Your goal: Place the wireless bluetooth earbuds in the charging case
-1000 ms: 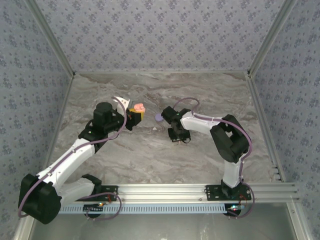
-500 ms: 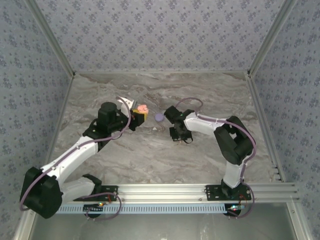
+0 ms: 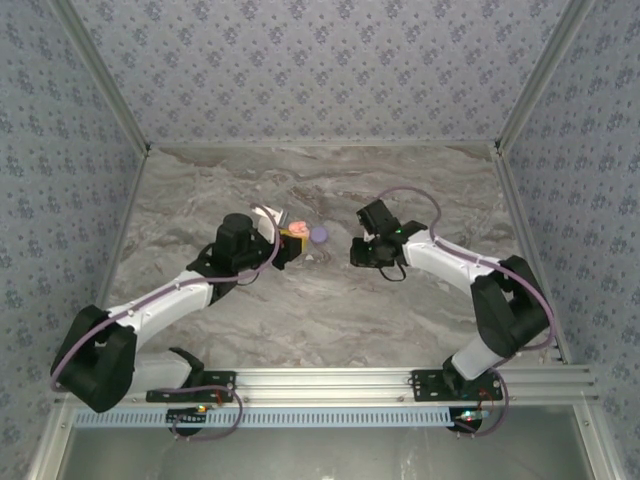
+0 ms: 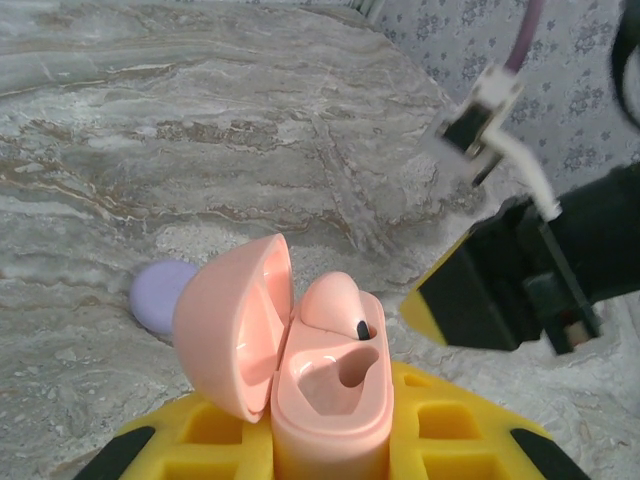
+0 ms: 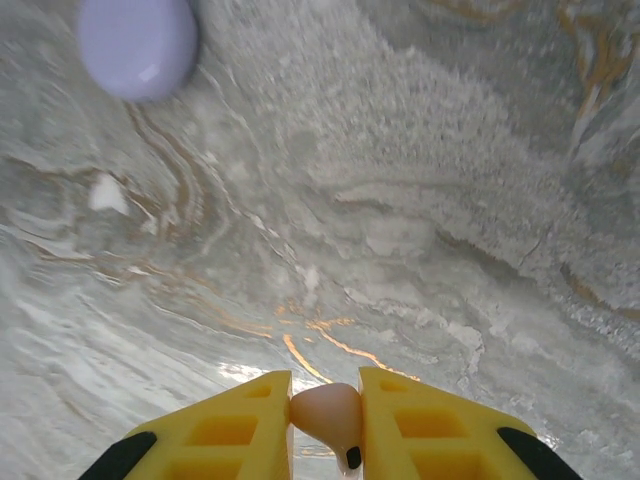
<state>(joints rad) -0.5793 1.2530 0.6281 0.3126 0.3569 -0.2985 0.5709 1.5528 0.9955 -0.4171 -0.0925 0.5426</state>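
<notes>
The pink charging case stands open between the yellow pads of my left gripper, which is shut on it, lid swung to the left. One pale pink earbud sits in the far slot; the near slot is bare. In the top view the left gripper holds the case just left of centre. My right gripper is shut on a second pale pink earbud, raised above the marble. From above the right gripper hangs a short way right of the case.
A lilac round disc lies on the marble table right beside the held case, also seen as the lilac disc and the lilac disc. A yellow finger of the right gripper looms near the case. Patterned walls enclose the table.
My left arm carried the case to the right, up beside the lilac disc. My right arm rose with the earbud in its grip.
</notes>
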